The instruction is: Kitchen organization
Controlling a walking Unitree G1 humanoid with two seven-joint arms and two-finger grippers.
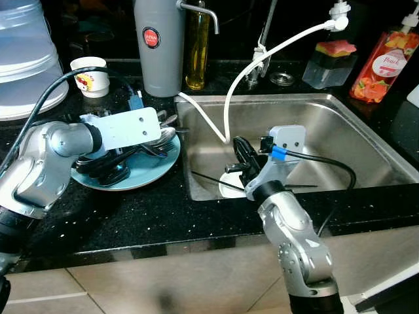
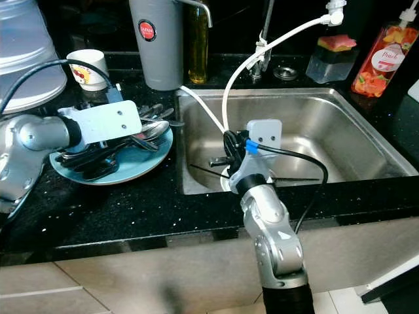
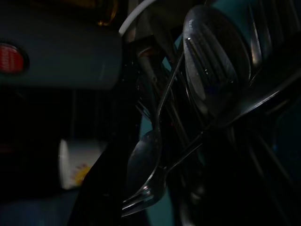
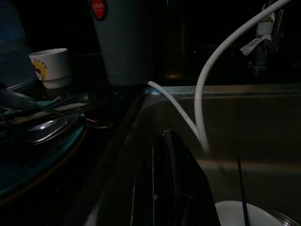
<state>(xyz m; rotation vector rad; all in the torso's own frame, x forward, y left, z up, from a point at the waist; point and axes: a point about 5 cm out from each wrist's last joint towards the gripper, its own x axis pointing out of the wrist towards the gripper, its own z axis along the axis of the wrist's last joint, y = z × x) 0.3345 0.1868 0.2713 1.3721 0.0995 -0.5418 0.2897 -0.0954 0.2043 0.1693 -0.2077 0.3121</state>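
- Lying heaped on the blue plate (image 1: 147, 171) left of the sink (image 1: 340, 131): cutlery (image 1: 157, 139), spoons and forks tangled.
- Expect thin, stiff, slick steel; light, but pieces will slide and drag neighbours. Pinch one handle mid-length, not the bowl.
- Your left gripper (image 1: 108, 160) sits down in the pile; can't tell if it's clenched or released.
- Your right gripper (image 1: 243, 159) hangs over the sink above a white dish (image 1: 229, 186), fingers pressed together, grasping nothing.

Left arm bent across, its left gripper (image 1: 114, 167) low at near left. Right arm reaches up from below, right gripper (image 4: 167, 188) pointing far, fingers pressed together.
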